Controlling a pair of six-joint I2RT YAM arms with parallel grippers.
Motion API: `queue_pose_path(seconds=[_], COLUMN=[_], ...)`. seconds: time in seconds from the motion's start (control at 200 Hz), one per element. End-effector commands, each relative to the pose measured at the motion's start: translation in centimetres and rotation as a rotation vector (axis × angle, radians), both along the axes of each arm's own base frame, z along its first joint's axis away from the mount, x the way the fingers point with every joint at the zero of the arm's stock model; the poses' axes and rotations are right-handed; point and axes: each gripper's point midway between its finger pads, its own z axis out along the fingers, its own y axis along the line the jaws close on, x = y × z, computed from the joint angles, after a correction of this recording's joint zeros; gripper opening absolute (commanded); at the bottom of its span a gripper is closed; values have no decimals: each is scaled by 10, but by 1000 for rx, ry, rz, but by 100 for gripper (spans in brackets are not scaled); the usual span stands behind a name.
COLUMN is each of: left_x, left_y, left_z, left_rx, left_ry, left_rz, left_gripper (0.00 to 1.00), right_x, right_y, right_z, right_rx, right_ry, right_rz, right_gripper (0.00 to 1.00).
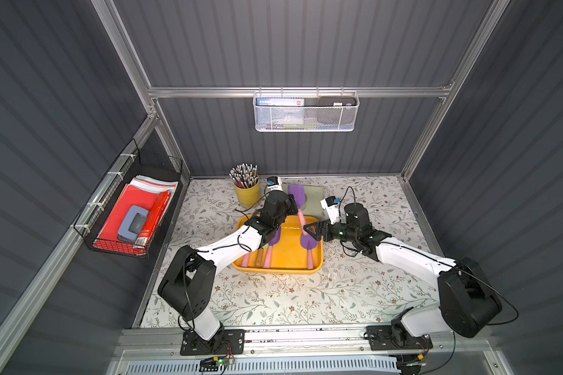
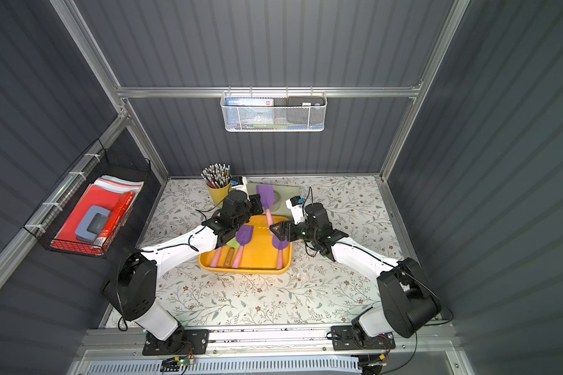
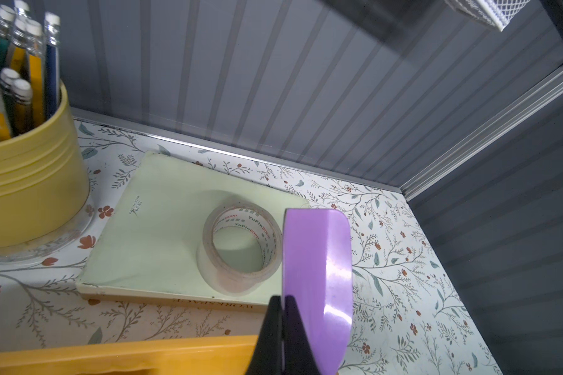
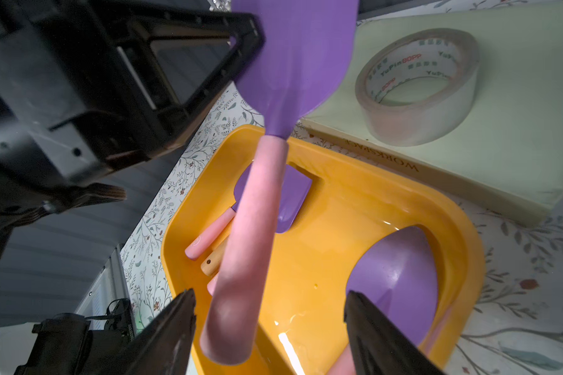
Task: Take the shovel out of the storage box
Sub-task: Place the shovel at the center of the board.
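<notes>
Passing shovel (image 1: 297, 194) between claws over box (image 1: 280, 270) rim at 12 o'clock: left claw (image 3: 285, 324) clamping blade, right claw (image 4: 268, 293) wide around handle. Next, probably: closing right, releasing left.

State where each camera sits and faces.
Top views: overhead in front, looking down at the table; left tool and right tool show.
Left wrist: faces the back wall past the tape roll; left tool grips the shovel.
Right wrist: faces the storage box; open right tool flanks the shovel's handle.
Both wrist views share shovel and tape roll.
</notes>
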Motion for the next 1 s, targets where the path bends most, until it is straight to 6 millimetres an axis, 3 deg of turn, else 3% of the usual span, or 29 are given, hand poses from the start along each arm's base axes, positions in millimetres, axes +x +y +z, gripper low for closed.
queue_pose_path(seconds=[0.0,0.33,0.625,0.83,0.951,0.996], left_x=[4,3,3,3,2,2], left_y=[-8,-14,-17,-11,-5,-3], left_z=[10,10,1,2,6,8], left_rx=[-16,-46,-40,-32,-19,-16], left_ry=[-29,-30,-11,-17,-30,-36], left_rz=[-17,-46,-62,-33,-15,-6], left_gripper=[0,0,0,0,10,11], right_x=[3,6,6,7,10,10], right_y=[11,20,23,21,16,15], right_z=[20,6,6,2,1,1], right_rx=[41,26,30,11,-10,-13], right_ry=[-43,-11,-12,-5,-9,-13], right_rz=[35,66,76,66,31,29], right_gripper=[76,70,44,17,1,0])
